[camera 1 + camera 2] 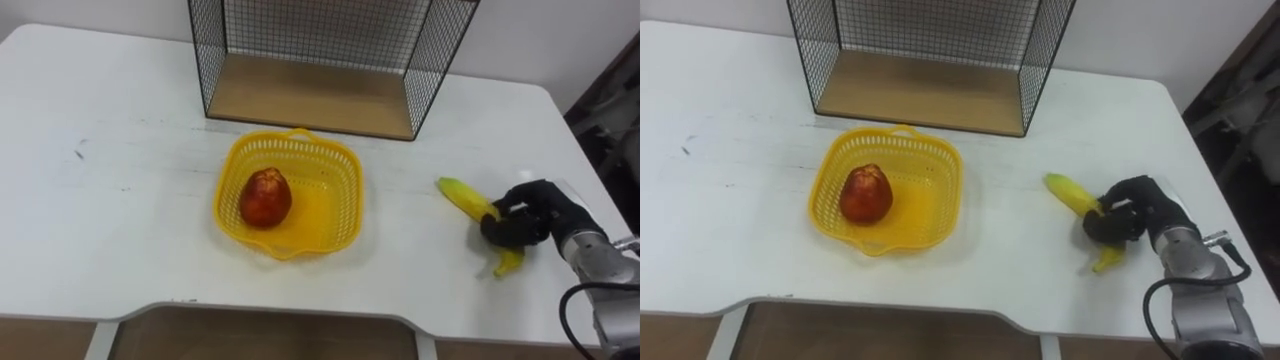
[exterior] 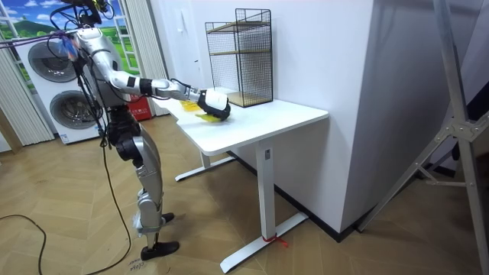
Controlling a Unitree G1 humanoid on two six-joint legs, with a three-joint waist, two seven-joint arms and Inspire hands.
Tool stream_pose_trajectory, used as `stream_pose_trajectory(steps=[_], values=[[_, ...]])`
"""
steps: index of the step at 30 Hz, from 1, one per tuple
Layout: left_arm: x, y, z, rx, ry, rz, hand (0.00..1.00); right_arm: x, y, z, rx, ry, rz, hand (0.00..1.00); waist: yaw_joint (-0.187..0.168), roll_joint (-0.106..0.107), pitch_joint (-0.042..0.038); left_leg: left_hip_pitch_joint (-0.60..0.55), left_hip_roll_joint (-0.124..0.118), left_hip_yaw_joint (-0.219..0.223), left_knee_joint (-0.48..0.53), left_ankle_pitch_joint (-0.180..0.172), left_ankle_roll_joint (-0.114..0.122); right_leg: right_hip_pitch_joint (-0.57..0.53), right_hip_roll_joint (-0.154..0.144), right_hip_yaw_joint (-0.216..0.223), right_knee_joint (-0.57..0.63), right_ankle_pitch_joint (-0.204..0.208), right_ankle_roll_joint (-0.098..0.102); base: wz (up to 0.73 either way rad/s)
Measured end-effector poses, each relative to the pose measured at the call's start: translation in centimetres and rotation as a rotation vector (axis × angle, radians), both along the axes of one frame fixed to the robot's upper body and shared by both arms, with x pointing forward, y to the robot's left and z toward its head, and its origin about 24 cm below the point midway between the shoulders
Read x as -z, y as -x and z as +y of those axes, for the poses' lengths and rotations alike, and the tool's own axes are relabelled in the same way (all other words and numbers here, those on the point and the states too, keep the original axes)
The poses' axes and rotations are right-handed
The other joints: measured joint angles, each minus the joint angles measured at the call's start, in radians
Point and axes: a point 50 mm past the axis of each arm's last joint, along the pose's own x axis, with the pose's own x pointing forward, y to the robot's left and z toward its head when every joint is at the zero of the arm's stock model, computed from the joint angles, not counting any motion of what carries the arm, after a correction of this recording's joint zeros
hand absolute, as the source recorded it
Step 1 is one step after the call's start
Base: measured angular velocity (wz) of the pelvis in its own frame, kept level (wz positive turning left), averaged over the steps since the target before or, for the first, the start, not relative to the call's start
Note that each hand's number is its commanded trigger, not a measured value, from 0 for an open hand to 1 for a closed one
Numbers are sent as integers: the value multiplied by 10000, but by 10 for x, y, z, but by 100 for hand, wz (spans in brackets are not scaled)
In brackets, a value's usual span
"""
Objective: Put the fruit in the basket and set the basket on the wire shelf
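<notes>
The right hand (image 1: pixel 525 222) lies low on the white table (image 1: pixel 120 200) with its dark fingers curled round the middle of the banana (image 1: pixel 462 195); one yellow end sticks out past the fingers towards the robot's left, the other tip pokes out below the hand, nearer the robot; whether the fruit has left the tabletop I cannot tell. The yellow plastic basket (image 1: pixel 350 190) stands well to the left of the hand, with a red fruit (image 1: pixel 265 197) already inside; the wire shelf (image 1: pixel 310 95) stands beyond the basket, up and to the left of the hand. A banana is probably light, soft under its skin and easily bruised, and its curve may let it roll in the palm; so a gentle wrap about the thick middle, as here, looks better than a pinch at either thin end.
</notes>
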Motion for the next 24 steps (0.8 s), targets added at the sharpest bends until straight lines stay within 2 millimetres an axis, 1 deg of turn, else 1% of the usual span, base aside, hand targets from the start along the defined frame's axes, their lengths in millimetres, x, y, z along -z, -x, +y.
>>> stream_pose_trajectory(steps=[2,3,4,5,7,8,11,13,14,16,18,20,24], values=[[0,-2,0,52,0,-61,0,-4,-2,6,-314,180,-129,100,-1,63,38,-1,2,-2,12,0,0,-3,0,-2,36,0,0,0],[0,-3,-1,104,8,-88,0,-8,-4,10,-543,312,-266,100,-5,125,66,-3,1,-1,17,1,1,-19,-2,9,68,0,0,0],[-1,-5,-1,134,12,-118,0,-12,-6,14,-722,358,-427,100,6,206,73,-30,-2,0,18,3,3,-56,-7,14,88,-1,0,0],[-1,-5,-1,135,11,-120,0,-14,-7,15,-807,369,-499,100,-1,249,46,-46,-4,1,18,4,4,-96,-8,20,96,-1,0,-4],[0,-4,-1,87,11,-127,0,-24,-5,22,-1128,494,-1007,100,29,352,-21,-31,-22,43,-69,34,16,-188,-37,60,122,-10,6,-5],[0,-3,-1,75,-13,-120,0,-27,-5,24,-1213,494,-1161,100,31,365,-29,-17,-31,49,-97,45,18,-188,-49,60,123,-19,11,0],[-1,-5,-1,77,-108,-238,0,-41,-8,33,-1570,567,-1787,100,24,322,-29,5,-52,86,-202,86,31,-220,-75,77,111,-36,16,0],[-1,-6,-2,137,-132,-332,0,-52,-11,39,-1852,639,-2277,100,27,255,-32,76,-55,102,-200,86,32,-172,-76,89,85,-35,17,0],[-1,-6,-2,162,-142,-361,0,-54,-11,41,-1937,654,-2389,100,37,235,-22,102,-55,104,-209,86,31,-145,-75,88,79,-35,17,0],[-1,-7,-3,218,-208,-447,0,-64,-13,52,-2354,609,-2849,100,60,180,-3,140,-46,117,-228,86,31,-130,-70,97,86,-34,17,0],[0,-9,-4,287,-179,-493,0,-71,-14,58,-2622,609,-3167,100,67,187,8,150,-46,127,-229,86,31,-132,-71,112,99,-34,17,0],[0,-10,-5,376,-212,-598,0,-80,-14,65,-2926,658,-3568,100,85,213,44,143,-40,141,-229,86,31,-144,-70,118,112,-33,17,0],[0,-7,-6,378,-229,-554,0,-90,-14,74,-3314,688,-3977,100,95,236,62,122,-27,172,-313,84,28,-147,-58,139,124,-32,15,0]])
